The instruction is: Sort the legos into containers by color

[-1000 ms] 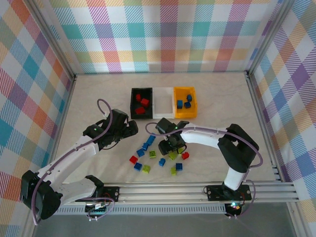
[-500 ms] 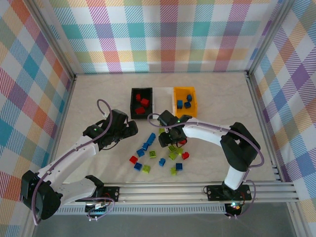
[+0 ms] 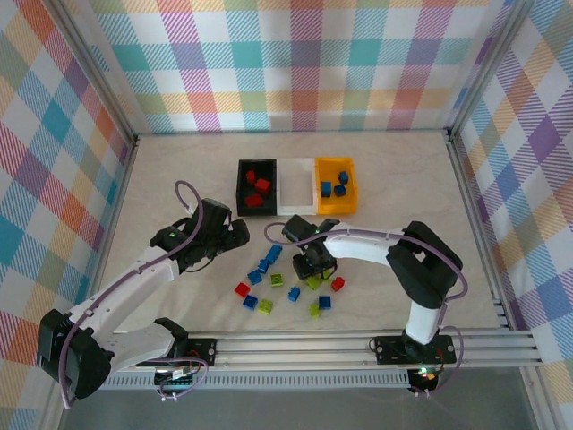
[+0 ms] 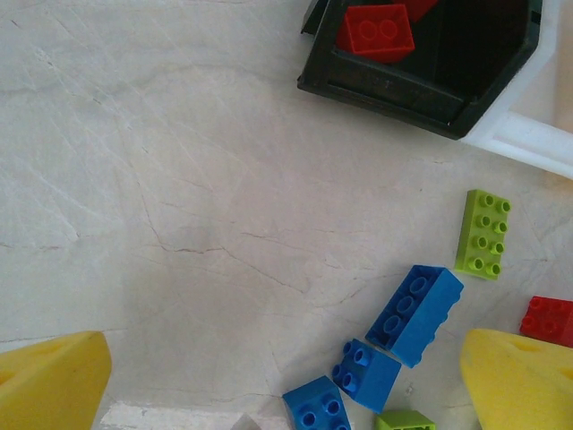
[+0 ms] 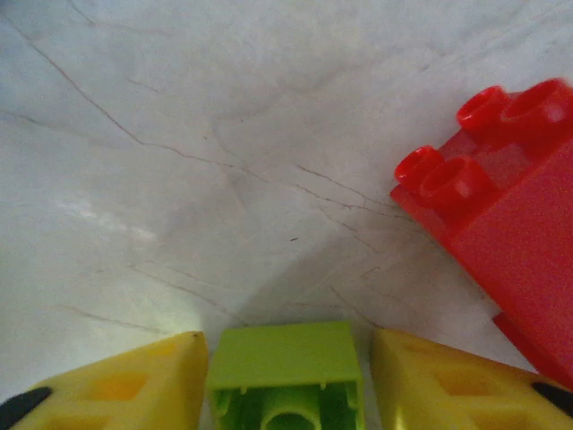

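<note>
1. Left fingers (image 4: 54, 381) stand wide apart with nothing between them, over bare table (image 4: 179, 179) to the left of the loose bricks.
2. Right fingers (image 5: 116, 385) are closing around, but do not yet grip, a yellow-green lego (image 5: 285, 358), whose hollow underside faces the wrist camera. We cannot tell whether it is off the table.
3. A red lego (image 5: 510, 260) lies tilted just beside that lego, on its right. We cannot tell if it touches a finger.
4. The containers sit in a row toward the table's far edge at about mid-width, walls touching. Left to right they are the black bin (image 3: 243, 170), white bin (image 3: 295, 162) and orange-yellow bin (image 3: 333, 206).
5. The black bin holds red bricks (image 3: 260, 185). The orange-yellow bin holds blue bricks (image 3: 341, 177).
6. Loose legos (image 3: 266, 305) in red, blue and yellow-green lie mixed between the row and the table's near edge. The right fingers are down among them.
7. In the left wrist view, an eight-stud green brick (image 4: 483, 233) lies near the white bin's rim. A long blue brick (image 4: 414, 313) lies nearer the fingers, with two smaller blue ones just beside it.
</note>
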